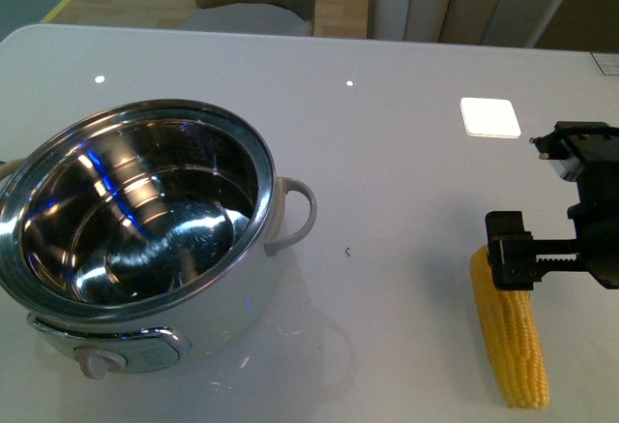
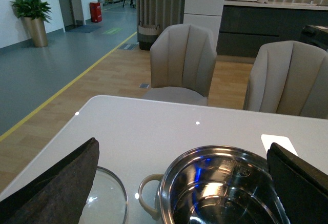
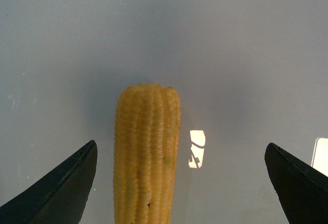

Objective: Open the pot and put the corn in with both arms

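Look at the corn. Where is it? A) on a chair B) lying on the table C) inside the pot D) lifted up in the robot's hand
B: the corn lies flat on the white table, outside the pot, and the right hand is open around it without gripping.

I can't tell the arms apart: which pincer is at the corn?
The right pincer: it hangs open over the corn's end, while the left pincer is open by the pot.

White tabletop (image 1: 406, 171) w/ open pot (image 1: 232, 307) on left, corn (image 1: 513, 346) on right, well apart. Glass lid (image 2: 110, 198) lies just beside pot.
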